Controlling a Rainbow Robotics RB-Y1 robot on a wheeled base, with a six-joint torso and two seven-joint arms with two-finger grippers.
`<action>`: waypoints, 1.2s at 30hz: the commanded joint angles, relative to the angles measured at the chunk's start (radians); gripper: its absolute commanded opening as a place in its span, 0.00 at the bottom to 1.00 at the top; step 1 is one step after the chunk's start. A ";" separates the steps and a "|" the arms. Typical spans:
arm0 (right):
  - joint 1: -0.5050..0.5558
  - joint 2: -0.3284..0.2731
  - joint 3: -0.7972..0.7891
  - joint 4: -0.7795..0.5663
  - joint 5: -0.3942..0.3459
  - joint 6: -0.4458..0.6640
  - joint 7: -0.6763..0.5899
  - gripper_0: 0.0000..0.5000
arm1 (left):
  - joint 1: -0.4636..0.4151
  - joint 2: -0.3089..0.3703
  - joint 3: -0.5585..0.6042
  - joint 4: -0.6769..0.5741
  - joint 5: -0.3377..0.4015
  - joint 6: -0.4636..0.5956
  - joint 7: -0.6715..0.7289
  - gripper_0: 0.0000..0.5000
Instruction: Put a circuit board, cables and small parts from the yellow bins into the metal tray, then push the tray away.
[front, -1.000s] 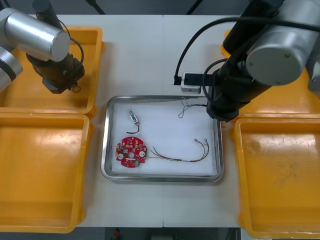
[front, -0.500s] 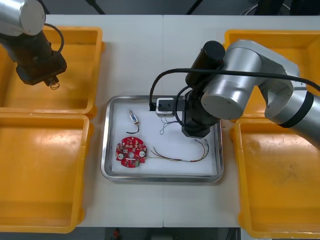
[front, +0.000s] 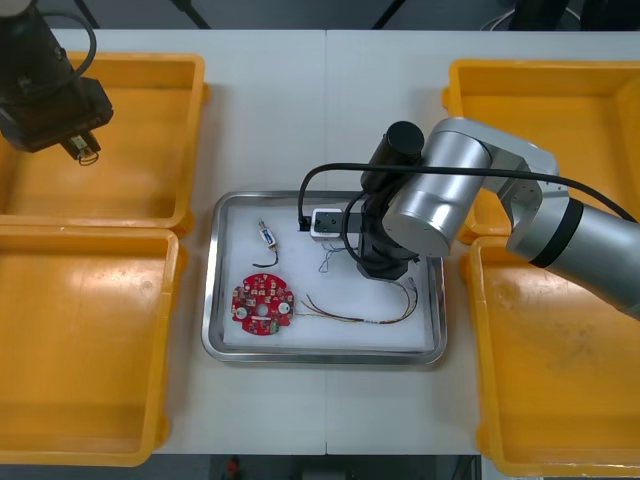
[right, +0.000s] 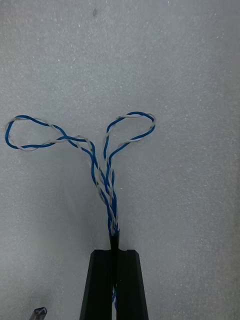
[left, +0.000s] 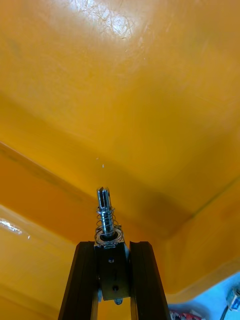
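I pinch the blue-white cable (right: 107, 192) in my right jaws | loops lie ahead of the fingertips over metal tray (front: 210, 300) | left jaws hold small metal part (left: 104, 210)

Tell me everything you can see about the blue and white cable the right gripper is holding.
The twisted blue and white cable is thin, two strands wound together. The right gripper is shut on its doubled stem, which splits beyond the fingertips into two closed loops spreading apart over the white inside of the metal tray. Whether the loops touch it I cannot tell.
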 joint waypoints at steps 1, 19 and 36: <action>-0.035 0.016 0.034 0.001 0.016 -0.009 0.007 0.47 | -0.051 0.066 0.060 -0.077 0.018 0.052 -0.047 0.00; -0.036 -0.040 -0.161 -0.209 -0.093 0.204 -0.016 1.00 | -0.051 0.051 0.086 -0.218 0.063 0.106 -0.038 0.00; -0.027 -0.054 -0.618 -0.237 -0.163 0.581 -0.289 1.00 | 0.084 -0.041 0.117 -0.474 -0.008 0.084 0.123 0.00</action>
